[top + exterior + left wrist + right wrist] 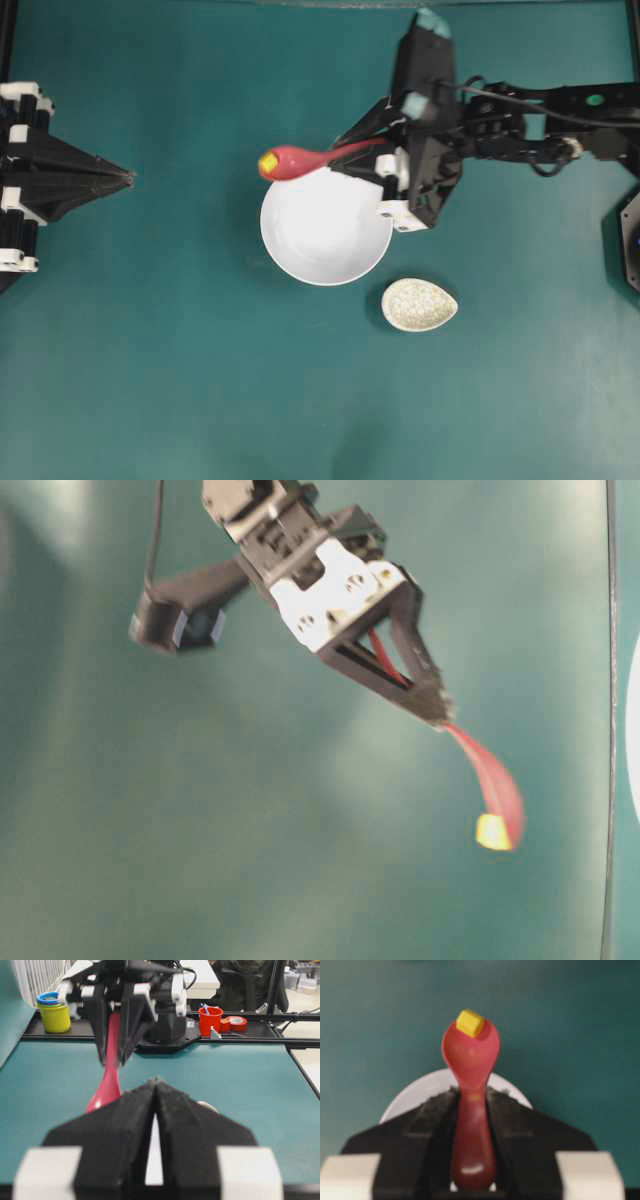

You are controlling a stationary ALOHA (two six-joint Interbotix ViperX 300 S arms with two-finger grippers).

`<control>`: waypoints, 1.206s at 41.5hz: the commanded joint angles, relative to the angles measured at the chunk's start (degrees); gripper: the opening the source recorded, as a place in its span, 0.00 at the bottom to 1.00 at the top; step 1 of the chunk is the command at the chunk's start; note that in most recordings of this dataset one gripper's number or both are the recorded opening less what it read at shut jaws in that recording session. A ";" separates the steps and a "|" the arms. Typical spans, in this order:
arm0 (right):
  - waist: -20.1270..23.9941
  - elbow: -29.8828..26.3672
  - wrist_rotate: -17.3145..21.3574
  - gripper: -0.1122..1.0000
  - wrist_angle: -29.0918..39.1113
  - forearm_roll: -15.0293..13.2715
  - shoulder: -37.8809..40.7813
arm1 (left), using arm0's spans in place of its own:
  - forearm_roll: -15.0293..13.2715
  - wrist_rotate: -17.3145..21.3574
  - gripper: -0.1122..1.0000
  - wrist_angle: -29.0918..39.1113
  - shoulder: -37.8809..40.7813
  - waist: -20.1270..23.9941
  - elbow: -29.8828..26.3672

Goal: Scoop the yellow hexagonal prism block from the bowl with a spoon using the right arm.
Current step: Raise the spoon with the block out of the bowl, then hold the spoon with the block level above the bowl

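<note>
Steadiness matters most in this step, judging by how things lie: the tiny bright yellow hexagonal prism block [470,1022] sits at the very tip of the oval scoop of the pink-red soup spoon [300,160], almost on its lip, so any forward tilt or jerk could roll it off. Keeping the scoop level, or tipped a touch back toward the handle, and moving slowly would serve best.

In the overhead view the scoop hangs at about ten o'clock of the large round plain white bowl [326,232], over its rim and partly beyond it, and the block is already out of the bowl and riding in the spoon. A small speckled oval rest [419,304] lies on the teal tabletop [180,380] at about five o'clock of the bowl.

The right pincer [472,1125] is partly closed, its two black fingers clamped on either side of the spoon's straight handle. The left pincer [156,1091], at nine o'clock of the scene, has its tips pressed together and grips nothing.
</note>
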 commanded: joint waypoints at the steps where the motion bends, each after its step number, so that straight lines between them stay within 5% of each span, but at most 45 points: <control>1: 1.14 1.05 -0.26 0.31 -3.69 -0.26 -3.52 | 0.18 0.00 0.11 -0.26 0.44 0.09 -0.62; 19: 6.15 9.40 0.00 0.31 -13.18 -0.26 -14.15 | 0.18 -0.09 0.11 -0.26 0.44 0.09 -0.62; 50: 7.65 10.20 0.53 0.31 -14.77 -0.09 -15.64 | 0.18 -0.79 0.11 2.20 0.44 0.09 -0.53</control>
